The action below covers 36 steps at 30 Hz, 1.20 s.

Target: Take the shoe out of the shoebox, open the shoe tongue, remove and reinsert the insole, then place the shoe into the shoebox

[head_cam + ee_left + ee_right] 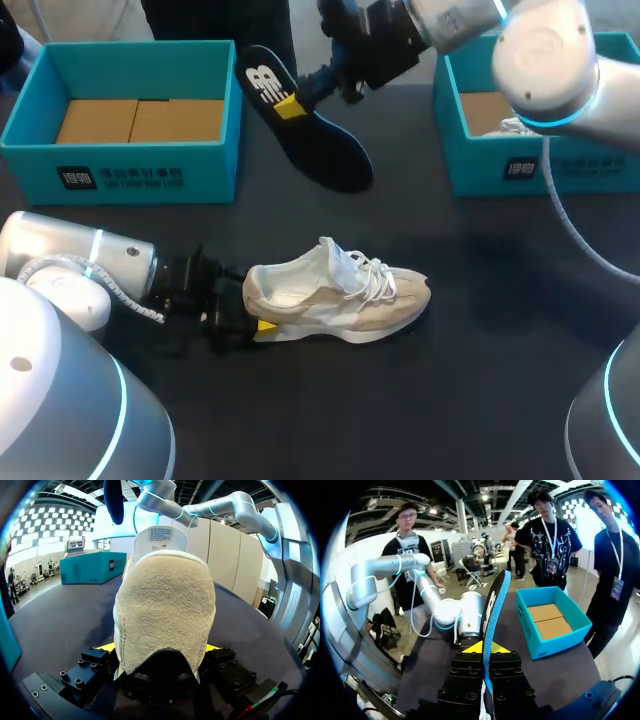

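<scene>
Right hand is closed on the insole, its two yellow tips pinching the thin edge from either side, which the right wrist view shows plainly. The insole hangs tilted above the tabletop, logo end up and toe end low, and I cannot tell whether the low end touches the surface. It sits between the open shoebox on the left arm's side and a second box on the right arm's side. Nearer the robot, the left hand grips the shoe by the heel, one yellow tip on each side. The shoe rests upright on its sole, toe pointing away from that hand, laces loose and mouth open. The insole is well apart from the shoe, up and beyond it. By my reading, the removal is done and the reinsertion is the step in hand. The next move calls for swinging the insole down over the shoe's mouth, turning it flat with the toe end leading, and sliding it in toward the toe. Meanwhile the left hand should brace the heel so the shoe does not skid.
</scene>
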Tool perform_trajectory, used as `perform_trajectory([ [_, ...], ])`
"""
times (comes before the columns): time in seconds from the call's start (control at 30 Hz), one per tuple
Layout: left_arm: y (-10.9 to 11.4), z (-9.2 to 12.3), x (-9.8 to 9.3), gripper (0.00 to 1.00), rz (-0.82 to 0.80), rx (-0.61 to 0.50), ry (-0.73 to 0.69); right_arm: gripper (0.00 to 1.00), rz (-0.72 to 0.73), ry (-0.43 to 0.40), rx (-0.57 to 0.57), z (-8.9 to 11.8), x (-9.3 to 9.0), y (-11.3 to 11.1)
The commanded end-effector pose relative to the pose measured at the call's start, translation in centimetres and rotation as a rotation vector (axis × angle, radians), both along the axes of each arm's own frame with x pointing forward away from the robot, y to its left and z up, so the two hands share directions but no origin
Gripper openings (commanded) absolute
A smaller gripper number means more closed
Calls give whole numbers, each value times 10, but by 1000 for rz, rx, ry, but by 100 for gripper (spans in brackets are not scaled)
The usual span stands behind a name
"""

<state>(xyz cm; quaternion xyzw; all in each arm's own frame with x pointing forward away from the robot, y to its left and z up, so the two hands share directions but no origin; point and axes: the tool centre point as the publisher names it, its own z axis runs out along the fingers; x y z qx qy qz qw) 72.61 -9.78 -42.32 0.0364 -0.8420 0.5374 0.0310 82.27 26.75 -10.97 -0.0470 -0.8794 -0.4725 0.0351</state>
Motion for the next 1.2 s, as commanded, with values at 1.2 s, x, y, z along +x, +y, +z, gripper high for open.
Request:
perform_trajectory([
  [1.2,0,-3,-1,0,0,3,0,0,-139,41,256,55,-27,-15],
])
